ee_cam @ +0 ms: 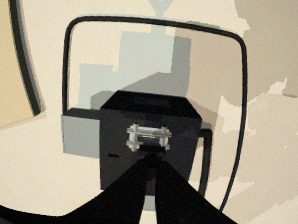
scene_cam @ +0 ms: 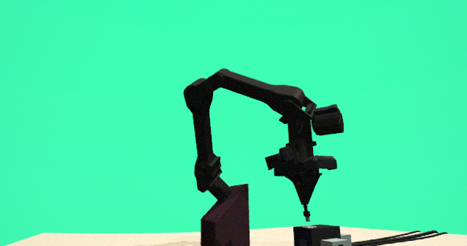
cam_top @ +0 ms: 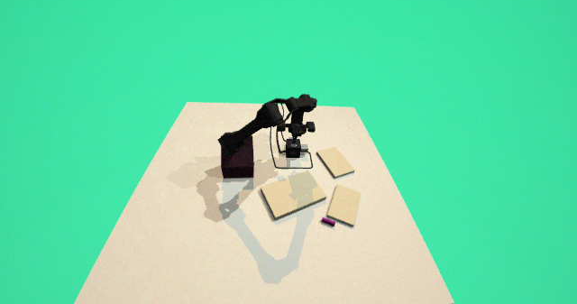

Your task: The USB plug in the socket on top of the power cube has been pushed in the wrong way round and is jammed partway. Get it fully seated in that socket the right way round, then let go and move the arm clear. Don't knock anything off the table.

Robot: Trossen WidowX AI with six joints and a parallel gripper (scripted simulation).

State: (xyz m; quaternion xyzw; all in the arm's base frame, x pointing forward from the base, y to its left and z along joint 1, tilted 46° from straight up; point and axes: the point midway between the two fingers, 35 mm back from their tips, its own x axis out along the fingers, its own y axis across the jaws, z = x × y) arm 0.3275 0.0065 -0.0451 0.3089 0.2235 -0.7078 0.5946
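The power cube (cam_top: 293, 153) (scene_cam: 306, 236) (ee_cam: 112, 172) is a black block standing on the table. Its top socket (ee_cam: 132, 137) shows a bright metal surround in the wrist view. My gripper (cam_top: 295, 137) (scene_cam: 306, 204) (ee_cam: 152, 167) is shut on the USB plug and points down over the cube. The small dark plug (scene_cam: 306, 213) hangs upright below the fingertips. Its pale metal end shows in the exterior view, with a small gap above the cube's top, so it is out of the socket. The wrist view does not tell which way round the plug faces.
Pale grey blocks (scene_cam: 333, 242) (ee_cam: 81, 136) sit against the cube's sides. Black cables (cam_top: 293, 168) (scene_cam: 405, 237) (ee_cam: 244, 90) loop around it on the table (cam_top: 180, 259). Three tan boards (cam_top: 288, 198) (cam_top: 335, 161) (cam_top: 344, 205) and a purple stick (cam_top: 328, 222) lie nearby.
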